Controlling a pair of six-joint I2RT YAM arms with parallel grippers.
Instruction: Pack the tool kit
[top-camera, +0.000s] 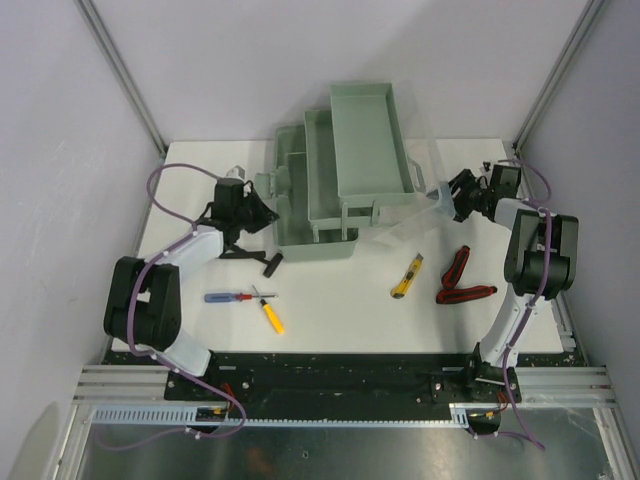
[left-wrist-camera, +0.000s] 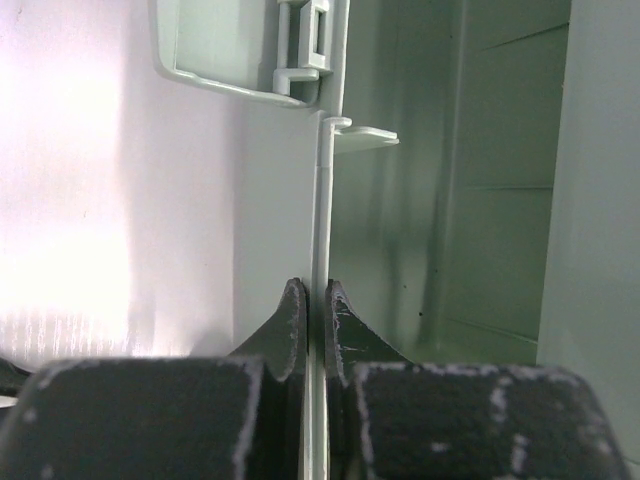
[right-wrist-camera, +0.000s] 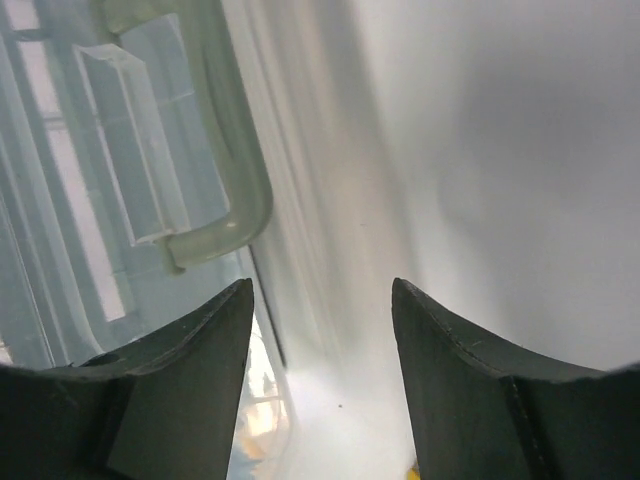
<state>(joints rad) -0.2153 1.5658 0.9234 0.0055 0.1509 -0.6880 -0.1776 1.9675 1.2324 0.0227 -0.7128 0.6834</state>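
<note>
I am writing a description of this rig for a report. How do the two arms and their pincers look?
The left arm and right arm have black joint housings and white links; a purple cable loops along each. The left pincer and right pincer have dark, tapered fingers with pale scuffs.

I've got the box (top-camera: 316, 225) at the back middle of the desk (top-camera: 340, 325), tray (top-camera: 365, 140) up over its right half, lid (top-camera: 425, 195) off its right side. The left end effector (top-camera: 262, 212) is on the box's left wall, and the right end effector (top-camera: 452, 197) is just beside the lid. Out front, going left to right: longer screwdriver (top-camera: 228, 296), shorter screwdriver (top-camera: 270, 316), knife (top-camera: 406, 277), pliers (top-camera: 460, 278).
</note>
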